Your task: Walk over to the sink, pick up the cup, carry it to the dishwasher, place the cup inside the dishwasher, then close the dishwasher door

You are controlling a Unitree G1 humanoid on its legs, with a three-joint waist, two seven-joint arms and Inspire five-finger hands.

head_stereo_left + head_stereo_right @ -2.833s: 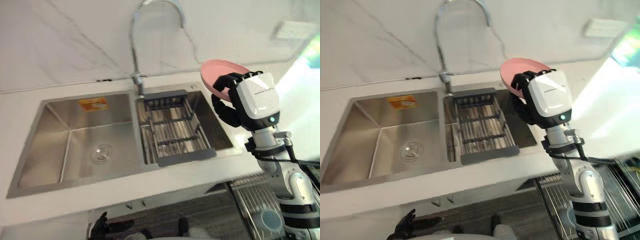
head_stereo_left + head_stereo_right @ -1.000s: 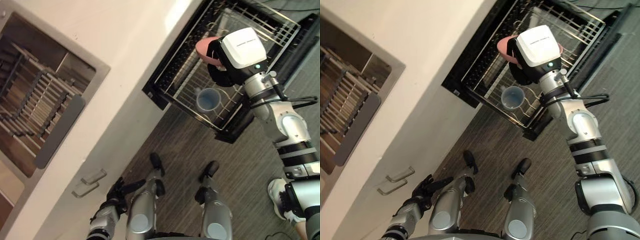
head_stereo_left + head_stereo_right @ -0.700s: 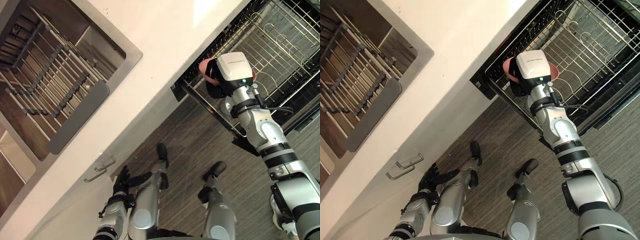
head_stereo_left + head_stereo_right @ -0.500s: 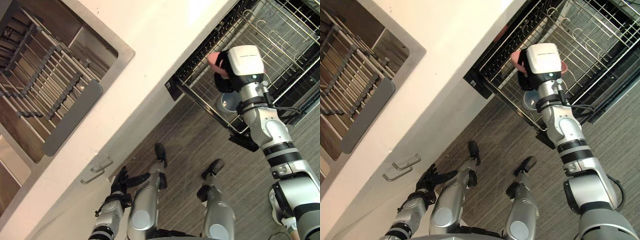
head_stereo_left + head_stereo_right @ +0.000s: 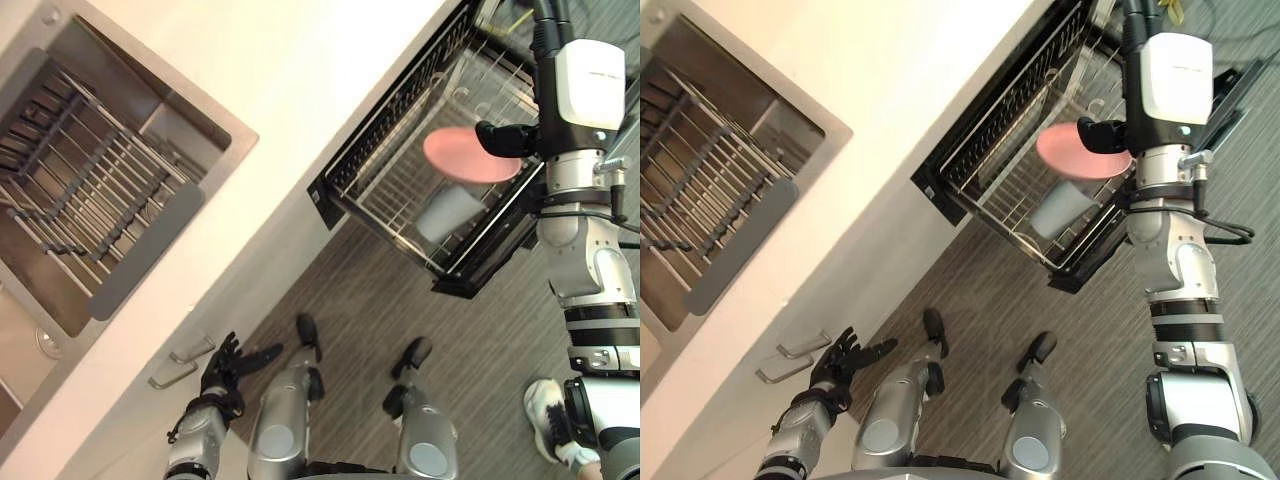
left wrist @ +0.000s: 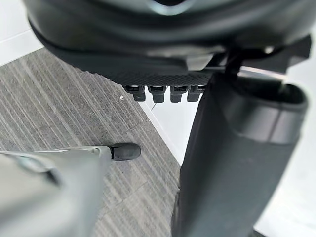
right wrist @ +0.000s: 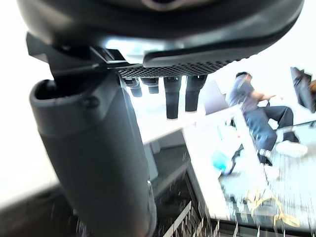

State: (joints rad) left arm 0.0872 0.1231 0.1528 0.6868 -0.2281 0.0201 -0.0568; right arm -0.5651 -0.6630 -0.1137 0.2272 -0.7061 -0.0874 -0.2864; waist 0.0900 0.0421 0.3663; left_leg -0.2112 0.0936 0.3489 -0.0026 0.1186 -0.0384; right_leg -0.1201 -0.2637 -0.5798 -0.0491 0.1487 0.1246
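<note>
Lying in the dishwasher rack [image 5: 395, 185]: pink plate [image 5: 462, 156], pale cup [image 5: 446, 211] beside; right hand [image 5: 503, 139] loose-fingered at plate's rim.

The pulled-out dishwasher rack [image 5: 392, 186] stands beside the right robot hand [image 5: 505, 138], above a grey striped floor [image 5: 400, 300]. A pink plate [image 5: 462, 158] lies in the rack right against that robot hand. A pale cup [image 5: 447, 210] lies on its side just beside the plate, a little farther from the robot hand.
</note>
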